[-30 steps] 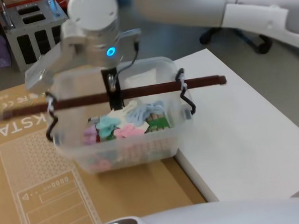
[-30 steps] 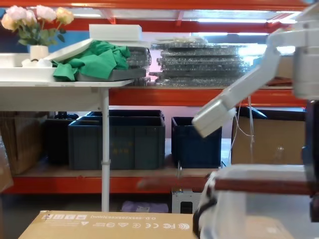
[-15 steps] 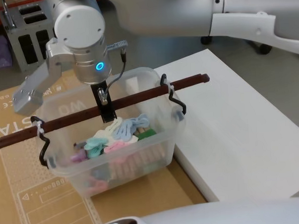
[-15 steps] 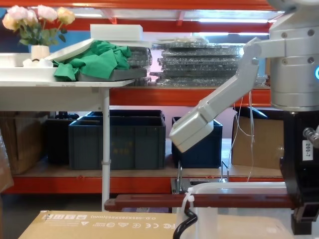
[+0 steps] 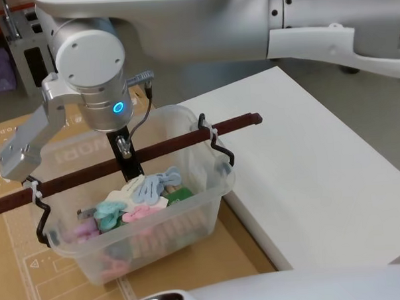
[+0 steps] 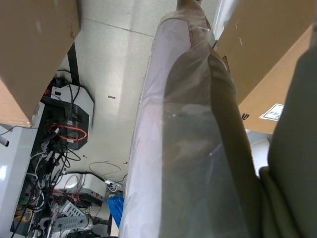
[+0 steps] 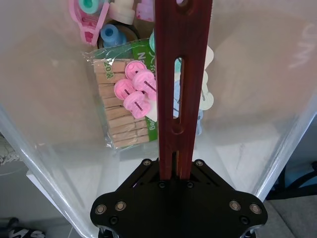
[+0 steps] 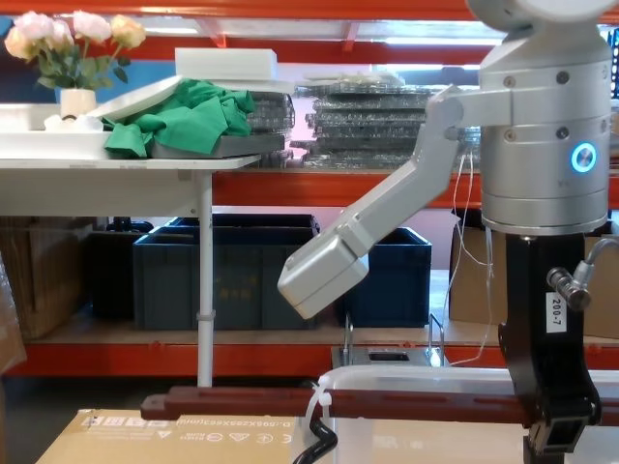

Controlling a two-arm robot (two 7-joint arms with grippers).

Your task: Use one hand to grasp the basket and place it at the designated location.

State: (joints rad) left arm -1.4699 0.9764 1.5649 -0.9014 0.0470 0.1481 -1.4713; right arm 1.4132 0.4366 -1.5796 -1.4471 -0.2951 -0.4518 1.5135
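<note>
Leftward and lower in the frame than a second before, the basket (image 5: 208,213) was at lower left of the head view, over the printed cardboard (image 5: 192,283) and just beside the white surface (image 5: 320,171). My right gripper (image 5: 129,170) was clenched on the middle of its reddish-brown bar handle (image 5: 180,143), above the pastel clothes pegs (image 5: 132,203) inside.

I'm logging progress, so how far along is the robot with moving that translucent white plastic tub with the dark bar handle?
Done: the right gripper is shut on the reddish-brown bar handle of the translucent white plastic basket. In hand: the basket is held over the brown cardboard sheet, beside the white table; whether it touches the sheet is unclear. Left: setting it down and releasing.
</note>
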